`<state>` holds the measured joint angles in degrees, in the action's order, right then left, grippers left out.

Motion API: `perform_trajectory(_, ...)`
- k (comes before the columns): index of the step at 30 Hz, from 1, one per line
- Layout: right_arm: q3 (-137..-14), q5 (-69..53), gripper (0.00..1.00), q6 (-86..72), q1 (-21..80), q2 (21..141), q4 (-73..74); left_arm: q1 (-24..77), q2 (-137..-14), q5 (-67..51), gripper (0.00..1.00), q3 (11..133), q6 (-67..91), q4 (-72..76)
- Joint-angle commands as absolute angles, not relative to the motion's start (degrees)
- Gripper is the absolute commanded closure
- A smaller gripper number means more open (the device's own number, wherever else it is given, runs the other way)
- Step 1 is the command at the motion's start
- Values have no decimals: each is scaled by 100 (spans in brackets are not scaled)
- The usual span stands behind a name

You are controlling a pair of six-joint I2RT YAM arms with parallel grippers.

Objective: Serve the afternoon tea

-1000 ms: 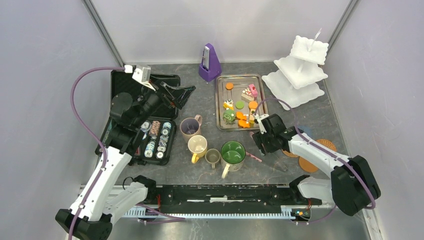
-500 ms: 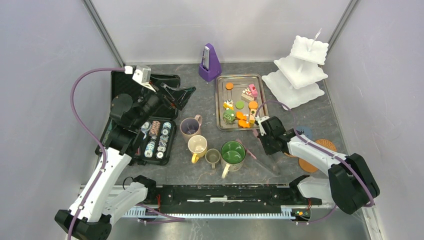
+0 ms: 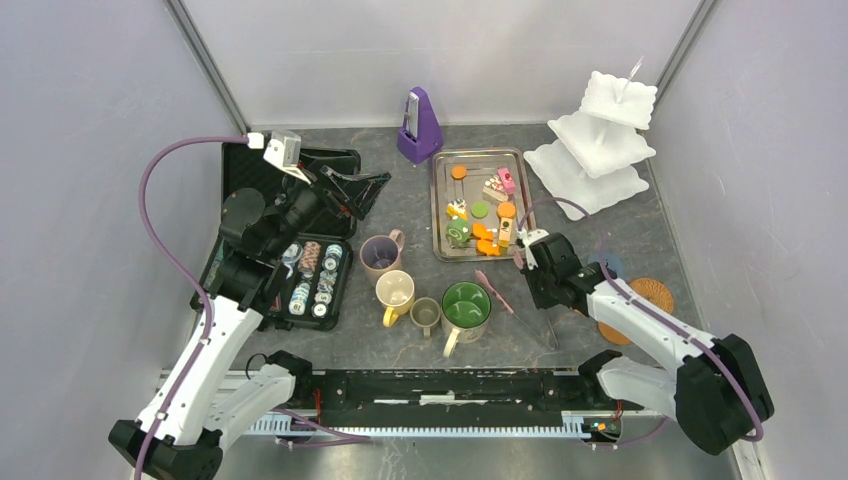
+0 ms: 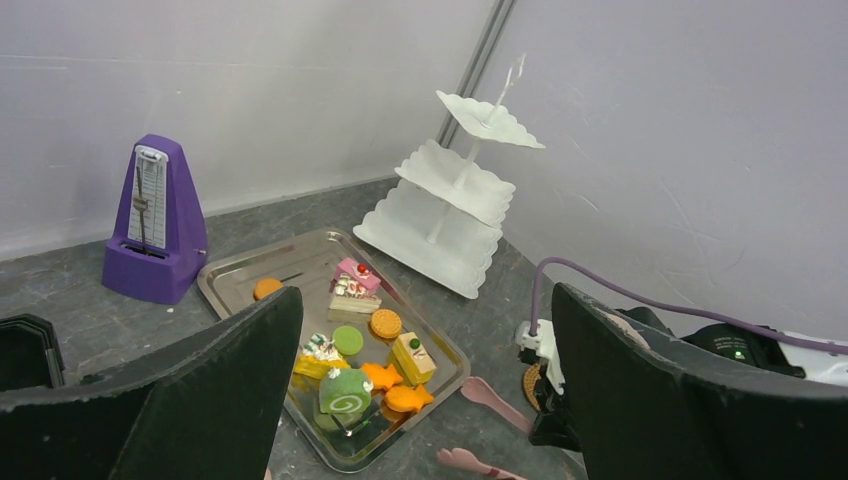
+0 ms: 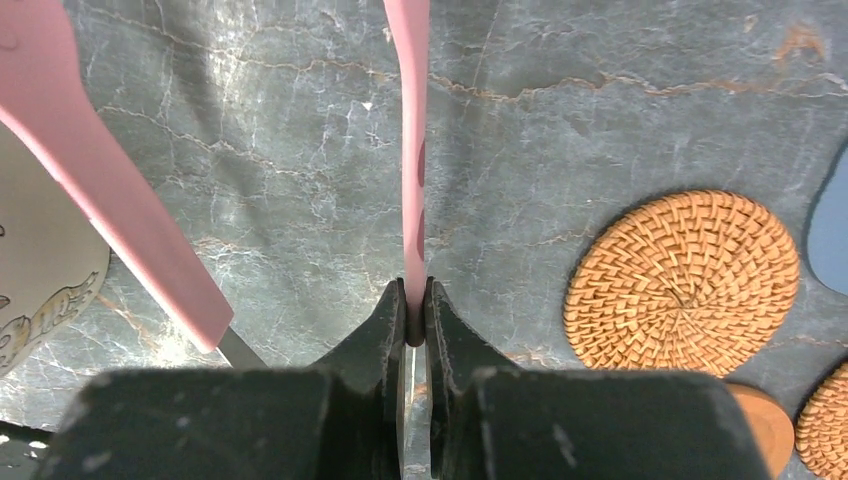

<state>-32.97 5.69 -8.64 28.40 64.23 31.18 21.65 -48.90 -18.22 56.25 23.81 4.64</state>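
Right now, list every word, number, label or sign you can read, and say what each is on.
No text can be read anywhere.
On the purple metronome: scale marks on its face, too small to read.
On the striped poker chips: any markings are too small to read.
Nothing else shows lettering.

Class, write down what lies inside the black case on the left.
Rows of striped chips fill the near half of the case. The left arm hangs over the far half, so whatever lies there is hidden.
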Motion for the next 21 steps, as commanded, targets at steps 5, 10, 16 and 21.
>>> perform_trajectory(5, -3458, 1709, 100, -1914, 2526, 6222, 3006, 2213, -4787, -1756, 0, 5616, 2100, 589)
perform_trajectory(10, -3192, 1291, 100, -2188, 1645, 5989, 2481, 2276, -4813, -1695, 0, 5590, 2068, 596)
perform_trajectory(16, -3331, 1430, 100, -2129, 1383, 6241, 2270, 2334, -4811, -1726, 0, 5594, 2097, 598)
perform_trajectory(21, -3684, 1419, 100, -1991, 1327, 6907, 2014, 2386, -4821, -1692, 0, 5581, 2099, 599)
